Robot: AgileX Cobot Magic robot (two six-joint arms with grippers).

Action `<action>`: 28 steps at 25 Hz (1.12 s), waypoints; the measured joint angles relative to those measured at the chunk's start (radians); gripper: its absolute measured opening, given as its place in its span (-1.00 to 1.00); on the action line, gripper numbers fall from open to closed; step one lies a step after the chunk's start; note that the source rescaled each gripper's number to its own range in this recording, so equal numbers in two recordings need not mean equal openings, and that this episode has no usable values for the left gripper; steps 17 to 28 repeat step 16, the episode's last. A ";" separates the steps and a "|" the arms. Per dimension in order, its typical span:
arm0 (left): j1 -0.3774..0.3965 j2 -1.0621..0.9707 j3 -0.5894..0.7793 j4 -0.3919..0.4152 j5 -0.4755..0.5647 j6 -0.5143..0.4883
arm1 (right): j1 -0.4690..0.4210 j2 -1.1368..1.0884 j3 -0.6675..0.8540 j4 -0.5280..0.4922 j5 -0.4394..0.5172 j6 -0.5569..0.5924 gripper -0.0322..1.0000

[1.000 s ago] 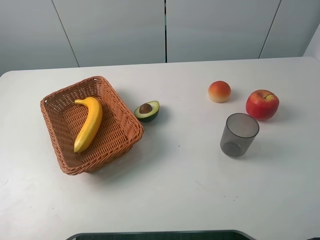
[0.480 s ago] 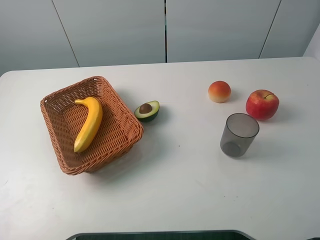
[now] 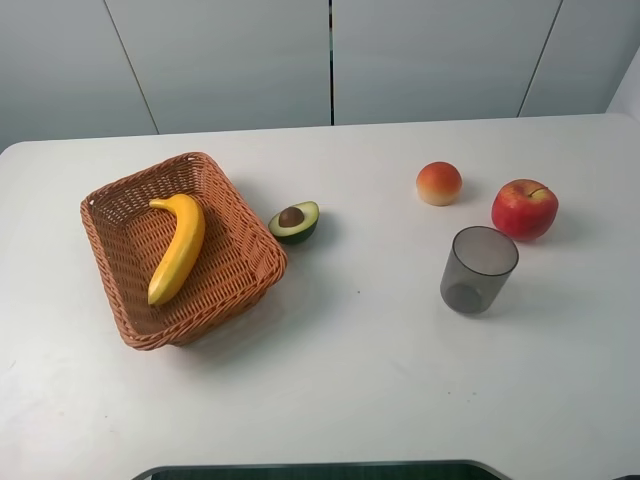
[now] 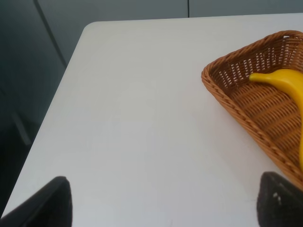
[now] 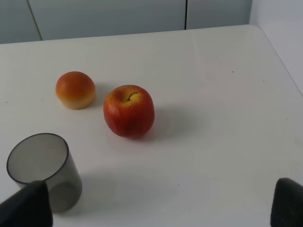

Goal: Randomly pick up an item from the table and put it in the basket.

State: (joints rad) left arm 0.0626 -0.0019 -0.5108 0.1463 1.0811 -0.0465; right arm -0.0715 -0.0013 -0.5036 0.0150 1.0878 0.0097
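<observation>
The yellow banana (image 3: 177,247) lies lengthwise inside the orange-brown wicker basket (image 3: 225,195) on the left of the white table (image 3: 340,360). The left wrist view shows the basket's corner (image 4: 222,87) with the banana's end (image 4: 279,80) in it. My left gripper (image 4: 163,201) is open and empty, its dark fingertips (image 4: 52,198) wide apart above bare table beside the basket. My right gripper (image 5: 156,205) is open and empty, its fingertips (image 5: 289,201) wide apart, drawn back from the apple. Neither gripper shows in the exterior high view.
A halved avocado (image 3: 294,221) lies just right of the basket. On the right are an orange-red bun-shaped item (image 3: 438,183), a red apple (image 3: 524,208) and a grey translucent cup (image 3: 478,269); the right wrist view shows the apple (image 5: 129,110) and the cup (image 5: 45,168).
</observation>
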 joint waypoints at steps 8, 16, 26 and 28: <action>0.000 0.000 0.000 0.000 0.000 0.000 | 0.000 0.000 0.000 0.000 0.000 0.000 1.00; 0.000 0.000 0.000 0.000 0.000 0.000 | 0.000 0.000 0.000 0.000 0.000 0.000 1.00; 0.000 0.000 0.000 0.000 0.000 0.000 | 0.000 0.000 0.000 0.000 0.000 0.000 1.00; 0.000 0.000 0.000 0.000 0.000 0.000 | 0.000 0.000 0.000 0.000 0.000 0.000 1.00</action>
